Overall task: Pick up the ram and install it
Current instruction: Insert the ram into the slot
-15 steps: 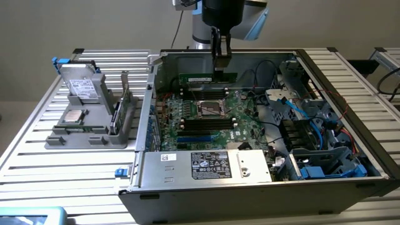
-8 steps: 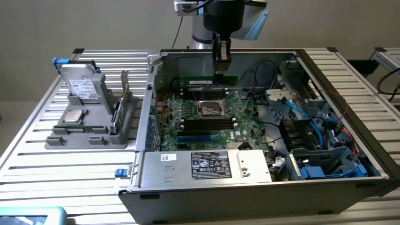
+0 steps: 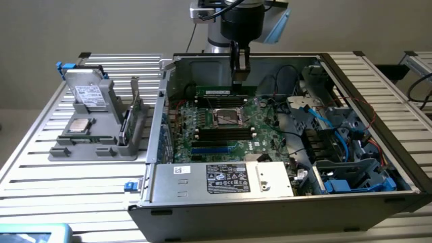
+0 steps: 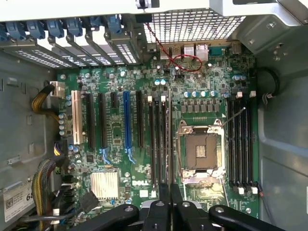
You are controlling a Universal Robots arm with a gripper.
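While the gripper (image 3: pixel 239 80) hangs inside the open computer case (image 3: pixel 270 217), the install step is judged to be in hand. Its jaws are seen pinched together on the top edge of the ram (image 3: pixel 226 92). The stick is held level at the memory slots (image 4: pixel 156 139) beyond the CPU socket (image 3: pixel 228 117), towards the case's far wall. Whether it is seated cannot be told. A straight press, with stick and slot kept in line, is judged to be called for.

Inside the case, a labelled metal box (image 3: pixel 226 179) is found along the near wall, with the motherboard (image 3: pixel 202 136) behind it. On the bench (image 3: pixel 68 190), a grey holder (image 3: pixel 68 152) is seen carrying a processor chip (image 3: pixel 81 125), a drive (image 3: pixel 90 95) and a green card (image 3: pixel 135 109).
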